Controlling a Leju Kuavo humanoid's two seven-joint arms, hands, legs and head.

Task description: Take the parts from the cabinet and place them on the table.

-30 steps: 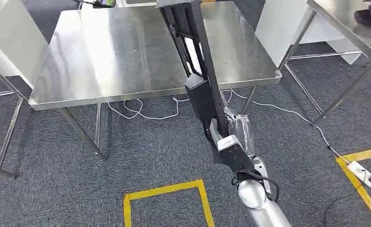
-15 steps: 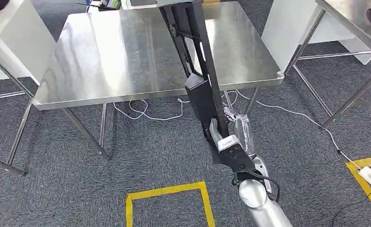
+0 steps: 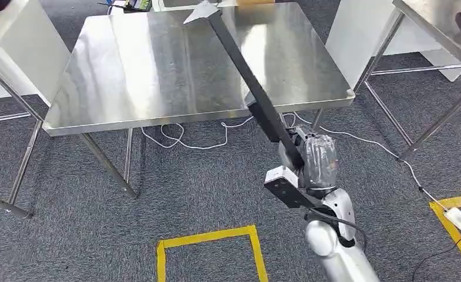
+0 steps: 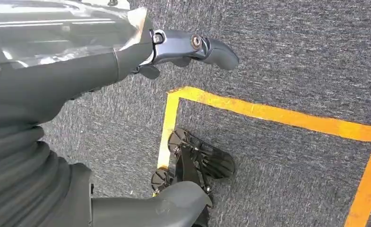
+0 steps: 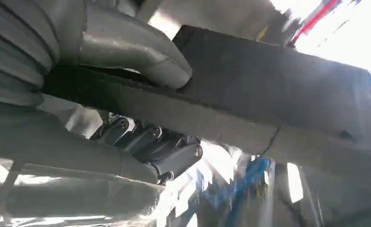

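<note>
While the right hand [image 3: 311,157] grips a long black part [image 3: 245,76], its far end slants over the steel table [image 3: 128,70].
Seen from the right wrist, the thumb [image 5: 136,52] presses one face of the part [image 5: 268,94] and dark fingers [image 5: 159,146] curl beneath; the left hand [image 4: 141,52] hangs empty, fingers loosely extended.

Lab: steel tables [image 3: 157,70], floor tape [image 3: 207,238].
</note>
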